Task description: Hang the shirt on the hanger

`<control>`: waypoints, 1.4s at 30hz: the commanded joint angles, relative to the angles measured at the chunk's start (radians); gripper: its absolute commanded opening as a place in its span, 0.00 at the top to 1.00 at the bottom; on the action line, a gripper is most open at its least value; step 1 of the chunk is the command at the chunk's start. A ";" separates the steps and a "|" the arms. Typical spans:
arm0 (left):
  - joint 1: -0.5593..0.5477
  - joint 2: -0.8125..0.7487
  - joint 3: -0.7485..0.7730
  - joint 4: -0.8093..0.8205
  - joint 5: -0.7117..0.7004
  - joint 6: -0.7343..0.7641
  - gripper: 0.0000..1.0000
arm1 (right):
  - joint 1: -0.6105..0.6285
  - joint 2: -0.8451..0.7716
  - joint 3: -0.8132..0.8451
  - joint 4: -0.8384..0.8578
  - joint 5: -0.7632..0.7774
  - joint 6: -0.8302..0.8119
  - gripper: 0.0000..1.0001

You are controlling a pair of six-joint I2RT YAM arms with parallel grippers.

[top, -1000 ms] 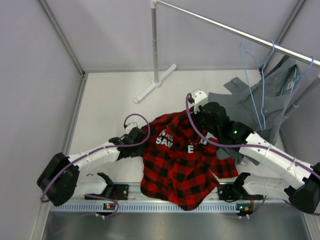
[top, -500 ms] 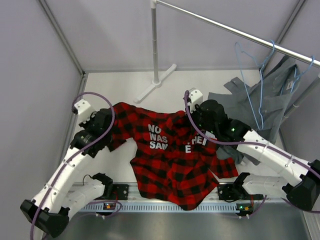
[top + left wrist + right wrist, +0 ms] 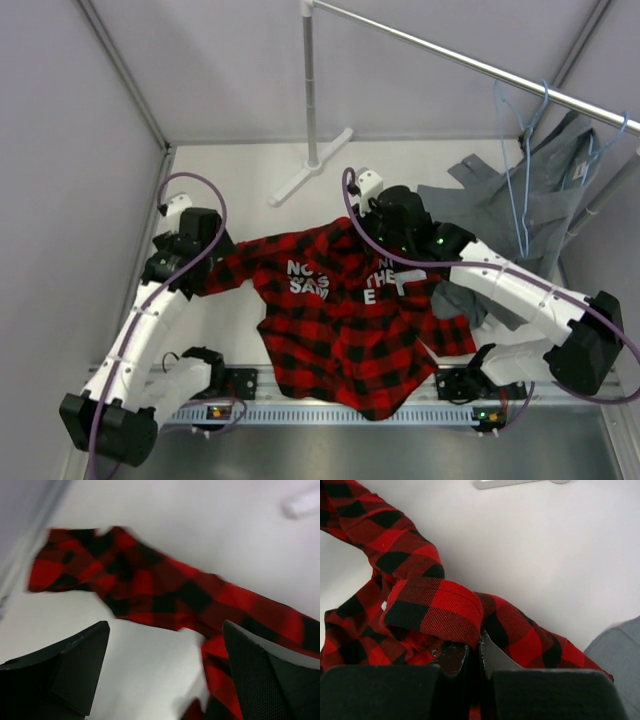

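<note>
At the fingers: left gripper (image 3: 165,627) spread wide, nothing in it. The sleeve (image 3: 150,587) lies just ahead of its tips, slanting across the gap, cuff to their left. The right gripper (image 3: 479,645) is pinched on a fold of the shirt (image 3: 340,340) near the collar. The hanger (image 3: 524,190) hangs on the rail (image 3: 450,55), well to the right of those fingers, in front of the grey garment (image 3: 480,200). Right arm nearer.

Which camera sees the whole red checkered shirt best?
The top camera: it shows the whole shirt spread out, white letters too. The left wrist view shows just one blurry sleeve. The right wrist view shows only part of the shirt, with a fold pinched in the right gripper.
</note>
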 commanded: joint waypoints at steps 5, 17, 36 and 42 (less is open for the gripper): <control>-0.210 -0.355 -0.256 0.432 0.661 -0.007 0.02 | -0.006 0.085 0.162 -0.034 0.085 0.075 1.00; -0.842 0.033 -0.165 0.571 -0.077 -0.033 0.02 | -0.006 0.183 0.248 -0.116 0.134 0.126 1.00; -0.867 0.447 0.030 0.555 -0.410 -0.168 0.42 | -0.006 0.197 0.265 -0.119 0.099 0.118 1.00; -0.862 0.457 0.035 0.577 -0.379 -0.165 0.60 | -0.007 0.206 0.262 -0.122 0.099 0.111 1.00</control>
